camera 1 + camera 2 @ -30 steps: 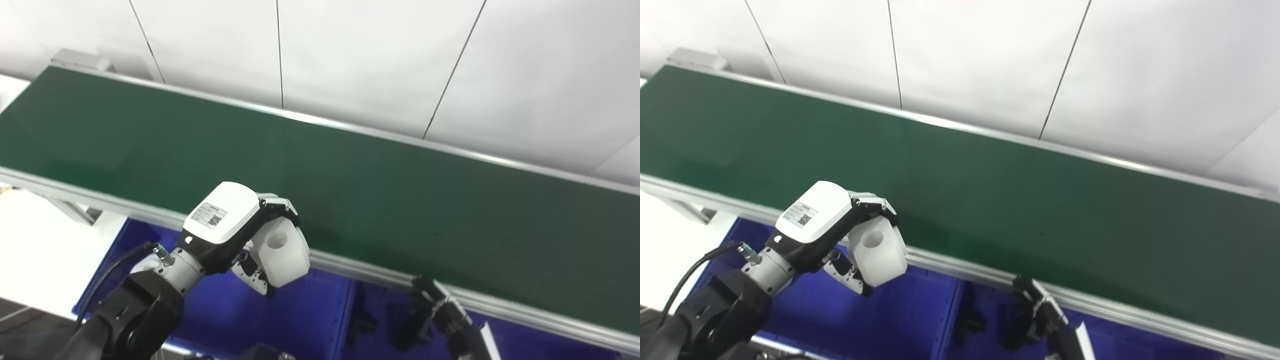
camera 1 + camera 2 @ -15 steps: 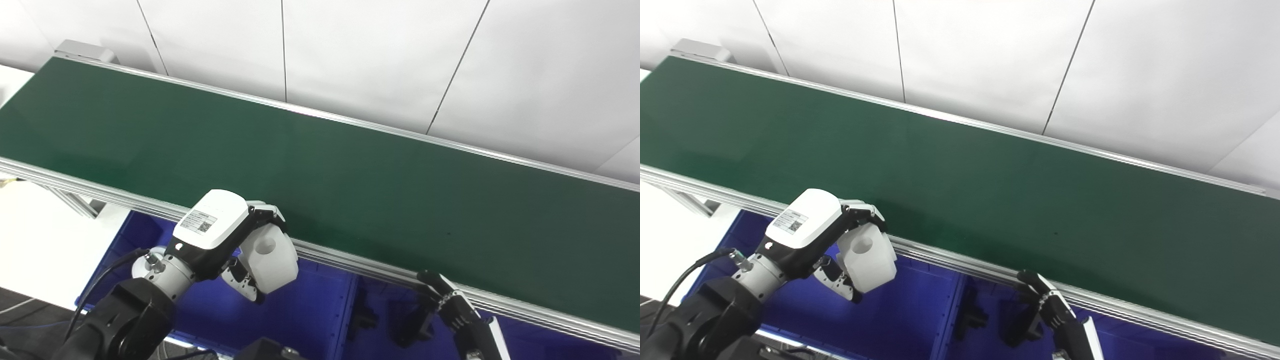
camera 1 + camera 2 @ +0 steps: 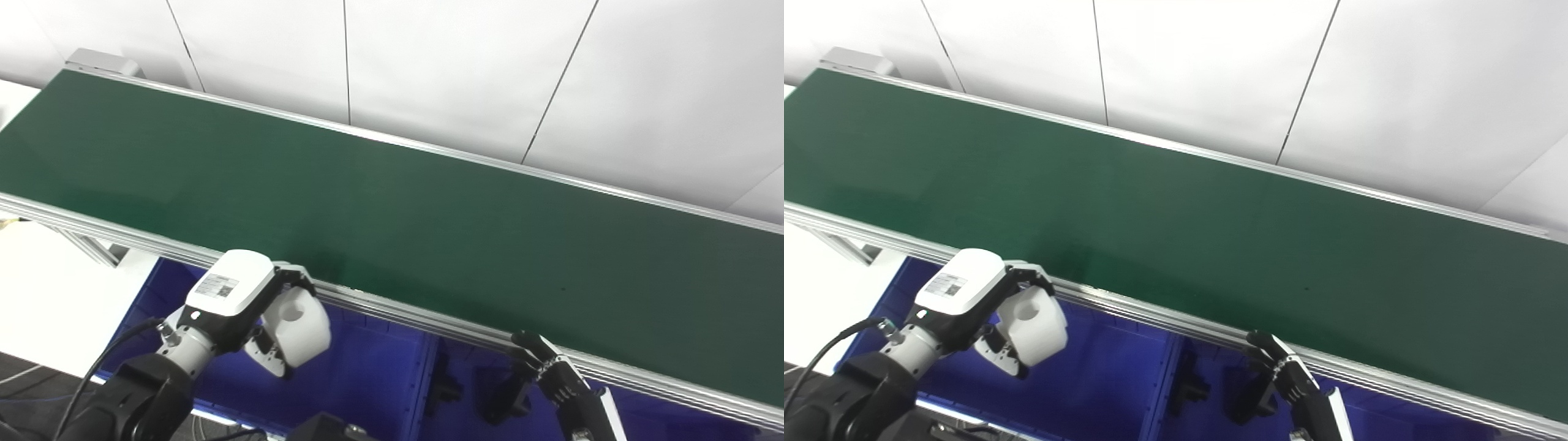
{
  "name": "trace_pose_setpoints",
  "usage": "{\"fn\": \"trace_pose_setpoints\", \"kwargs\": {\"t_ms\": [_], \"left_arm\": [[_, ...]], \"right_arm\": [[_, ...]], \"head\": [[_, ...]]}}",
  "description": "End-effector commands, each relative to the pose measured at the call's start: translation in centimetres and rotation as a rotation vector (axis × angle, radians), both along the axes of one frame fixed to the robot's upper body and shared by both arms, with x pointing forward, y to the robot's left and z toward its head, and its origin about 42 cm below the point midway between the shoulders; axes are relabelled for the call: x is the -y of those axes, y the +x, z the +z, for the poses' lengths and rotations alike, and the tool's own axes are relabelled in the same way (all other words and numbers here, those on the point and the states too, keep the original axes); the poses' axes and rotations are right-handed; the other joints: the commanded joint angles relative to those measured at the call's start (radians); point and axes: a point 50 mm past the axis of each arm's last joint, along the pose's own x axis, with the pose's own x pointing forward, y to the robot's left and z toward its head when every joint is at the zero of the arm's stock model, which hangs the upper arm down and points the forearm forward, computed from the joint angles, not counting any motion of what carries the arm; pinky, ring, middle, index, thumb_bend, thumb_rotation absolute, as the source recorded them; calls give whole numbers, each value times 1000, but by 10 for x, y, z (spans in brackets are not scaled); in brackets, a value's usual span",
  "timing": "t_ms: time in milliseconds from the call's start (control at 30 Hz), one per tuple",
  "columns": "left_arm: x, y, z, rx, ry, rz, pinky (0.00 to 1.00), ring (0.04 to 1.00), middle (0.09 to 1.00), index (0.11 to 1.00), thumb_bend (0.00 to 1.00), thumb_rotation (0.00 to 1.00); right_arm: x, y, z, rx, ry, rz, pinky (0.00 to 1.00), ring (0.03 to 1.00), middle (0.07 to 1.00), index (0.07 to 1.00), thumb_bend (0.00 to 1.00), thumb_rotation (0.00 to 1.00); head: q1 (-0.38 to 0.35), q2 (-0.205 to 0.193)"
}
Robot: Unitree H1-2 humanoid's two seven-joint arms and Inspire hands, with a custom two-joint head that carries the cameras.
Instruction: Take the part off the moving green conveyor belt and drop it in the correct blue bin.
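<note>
- Conveyor belt (image 3: 429, 226): green, bare, ran slantwise past a white panelled wall (image 3: 459, 67), edged by a metal rail (image 3: 392, 315) on its near side.
- Left hand (image 3: 245, 306): hovered just off the belt's near rail, fingers curled around a white part (image 3: 297, 324), clear of the belt surface.
- White part: blocky, with a round hole in its upper face, hung over the blue bin (image 3: 367, 386) below the rail, left of the bin's divider (image 3: 427, 386).
- Right hand (image 3: 1283, 376): sat low beneath the rail further along the belt, dark fingers (image 3: 1268, 346) reaching up toward the rail, holding nothing visible; spread or pressed together could not be told.
- Dark parts (image 3: 1191, 386): lay in the bin just right of the divider.
</note>
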Motion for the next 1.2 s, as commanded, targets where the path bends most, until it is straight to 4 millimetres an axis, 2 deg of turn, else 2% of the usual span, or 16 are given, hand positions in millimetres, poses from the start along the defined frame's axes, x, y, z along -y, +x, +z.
{"fn": "trace_pose_setpoints", "kwargs": {"t_ms": [0, 167, 500, 700, 767, 867, 900, 1067, 1100, 1167], "left_arm": [[-8, -4, 5, 43, 23, -5, 302, 452, 491, 503, 503, 0], [-25, -13, -6, -6, 56, 61, 288, 450, 489, 505, 503, 0], [-55, -22, -27, -88, 99, 183, 341, 456, 471, 520, 502, 0], [-69, -23, -35, -81, 110, 208, 305, 451, 441, 533, 501, 0], [-72, -24, -37, -73, 116, 210, 312, 384, 477, 554, 495, 0], [-71, -25, -38, -71, 116, 220, 299, 361, 478, 561, 493, 0], [-71, -26, -38, -74, 115, 223, 316, 423, 462, 537, 499, 0], [-69, -27, -36, -87, 132, 237, 380, 460, 507, 492, 502, 0], [-69, -27, -35, -77, 126, 236, 456, 549, 588, 491, 507, 38], [-67, -28, -34, -38, 103, 222, 500, 591, 643, 496, 504, 69]], "right_arm": [[0, 4, 7, 39, 17, 2, 737, 796, 838, 838, 850, 967], [0, 5, 9, 39, 11, 5, 748, 801, 842, 840, 843, 963], [-2, 6, 9, 45, 19, 6, 748, 801, 840, 839, 843, 963], [-2, 6, 9, 47, 16, 4, 744, 801, 838, 839, 844, 971], [-2, 6, 9, 46, 15, 6, 746, 804, 840, 840, 848, 973], [-1, 6, 9, 52, 16, 10, 746, 806, 843, 843, 837, 977], [-1, 6, 9, 53, 15, 10, 746, 806, 843, 844, 838, 980], [-1, 5, 9, 51, 21, 7, 745, 804, 840, 842, 838, 975], [-2, 5, 10, 49, 21, 5, 744, 802, 838, 840, 843, 974], [-2, 5, 10, 48, 19, 5, 745, 802, 838, 840, 846, 973]], "head": [[-1, 2], [-3, 6], [-3, 7], [-3, 9], [-3, 8], [-3, 10], [-3, 10], [-3, 12], [-3, 12], [-3, 11]]}}
